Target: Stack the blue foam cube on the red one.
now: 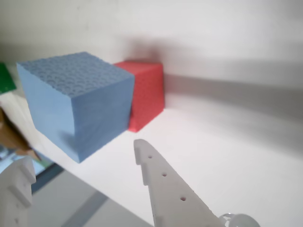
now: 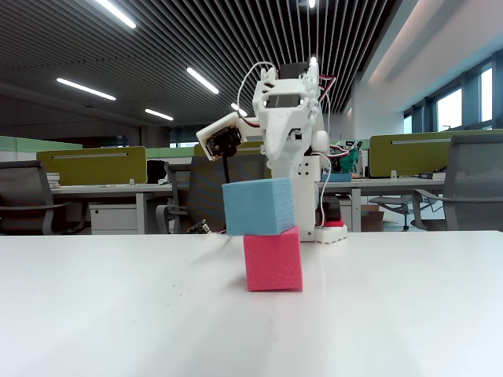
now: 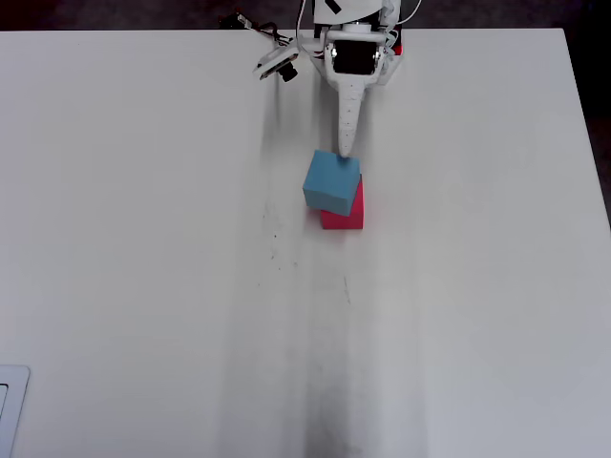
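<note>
The blue foam cube sits on top of the red foam cube in the fixed view, shifted toward 9 o'clock so its left edge overhangs the red one and its base tilts slightly. From overhead the blue cube is rotated against the red cube, which shows as a strip along the 3 and 6 o'clock sides. In the wrist view the blue cube has a dimpled, embossed top and finely ribbed sides (cut foam, sharp-cornered), and the red cube shows the same grain.

The gripper holds nothing: its 2 white plastic fingers stand spread apart, clear of the blue cube. Overhead, the arm reaches from 12 o'clock, its tip just at the blue cube's far edge.

The white table is smooth and matte, with faint grey smudges running toward 6 o'clock. The stack stands well away from every table edge, with open surface at 3, 6 and 9 o'clock.
</note>
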Tool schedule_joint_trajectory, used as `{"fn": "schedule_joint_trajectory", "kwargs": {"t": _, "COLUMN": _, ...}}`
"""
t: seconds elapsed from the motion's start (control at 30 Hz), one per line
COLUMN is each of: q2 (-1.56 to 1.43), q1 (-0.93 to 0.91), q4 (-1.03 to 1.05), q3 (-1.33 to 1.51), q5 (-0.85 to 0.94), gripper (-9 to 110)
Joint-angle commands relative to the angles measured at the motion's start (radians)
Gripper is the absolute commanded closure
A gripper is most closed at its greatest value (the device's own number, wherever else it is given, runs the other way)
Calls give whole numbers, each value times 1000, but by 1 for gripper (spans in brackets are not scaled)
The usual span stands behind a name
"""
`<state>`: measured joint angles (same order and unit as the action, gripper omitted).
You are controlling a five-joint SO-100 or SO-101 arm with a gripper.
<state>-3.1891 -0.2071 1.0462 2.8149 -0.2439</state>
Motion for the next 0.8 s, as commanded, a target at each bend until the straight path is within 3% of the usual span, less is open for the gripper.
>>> {"fn": "schedule_joint_trajectory", "kwargs": {"t": 0.0, "q2": 6, "q1": -3, "q4": 15, "q3": -2, "q5": -3, "gripper": 72}}
{"fn": "schedule_joint_trajectory", "kwargs": {"t": 0.6, "q2": 6, "q1": 23, "q4": 117, "q3": -67, "q5": -3, "gripper": 72}}
{"fn": "schedule_joint_trajectory", "kwargs": {"t": 0.77, "q2": 6, "q1": 29, "q4": 130, "q3": -75, "q5": -3, "gripper": 77}}
